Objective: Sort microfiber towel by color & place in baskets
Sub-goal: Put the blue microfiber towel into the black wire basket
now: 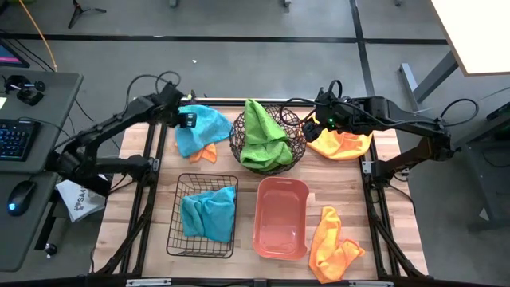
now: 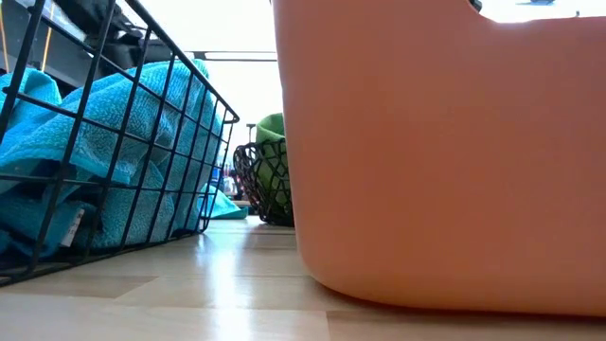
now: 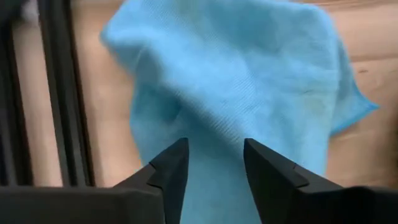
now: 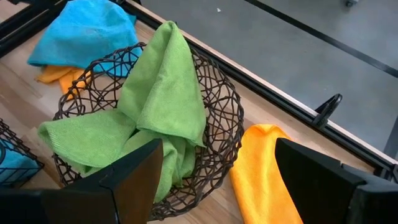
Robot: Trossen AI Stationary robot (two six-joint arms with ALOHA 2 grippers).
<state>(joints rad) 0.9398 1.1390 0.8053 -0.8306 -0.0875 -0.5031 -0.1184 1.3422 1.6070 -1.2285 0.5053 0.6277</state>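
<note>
where the wooden slatted table [image 1: 127,207] meets its far left corner, the left gripper [image 3: 214,165] hangs over a sky-blue microfiber towel [image 1: 199,127] lying flat on the boards, its dark fingers [image 3: 171,168] parted a little with the cloth showing in the gap between them, not pinched; an orange cloth corner [image 1: 204,154] pokes out from under that towel's near edge. nearer the front on the left stands a rectangular black wire-grid basket [image 1: 177,239] with crumpled sky-blue towels [image 1: 209,214] inside. at the middle of the far edge sits a round dark-brown woven-wire bowl [image 1: 296,150] with bright green towels [image 1: 263,137] heaped in it and draped over its rim. in front of it, a rectangular salmon-orange plastic tub [image 1: 280,219] stands just right of the wire basket. the right gripper [image 1: 323,121] hovers just beside the bowl's right rim, over the edge of an orange towel [image 1: 343,145] on the table; in the right wrist view its fingers [image 4: 134,174] are spread wide, holding nothing. another orange towel [image 1: 333,243] lies crumpled at the front right, beside the tub.
</note>
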